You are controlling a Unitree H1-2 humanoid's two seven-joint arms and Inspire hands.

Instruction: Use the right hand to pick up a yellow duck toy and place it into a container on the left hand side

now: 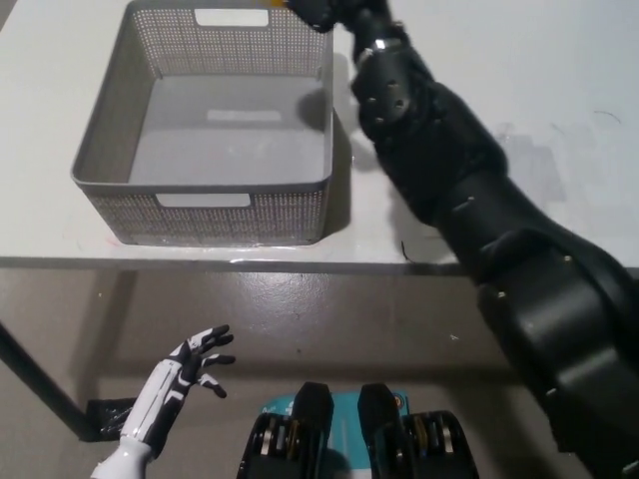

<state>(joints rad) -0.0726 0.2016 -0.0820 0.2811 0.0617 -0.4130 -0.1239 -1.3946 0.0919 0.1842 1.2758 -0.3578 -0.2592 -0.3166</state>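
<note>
Carry step: right hand (pixel 318 10), fingers apparently pinching the yellow duck (pixel 277 3), hangs over the basket's (pixel 110 140) far rim; next, release inside

Bright overhead light, soft shadows, table (pixel 559 60) glare, slight blur.

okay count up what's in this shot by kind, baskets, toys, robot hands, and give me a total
Baskets: 1, the grey basket on the white table.
Toys: 1, a yellow duck toy, only a sliver showing at the top edge.
Robot hands: 2, the white left hand and the black right hand.
Total: 4.
</note>
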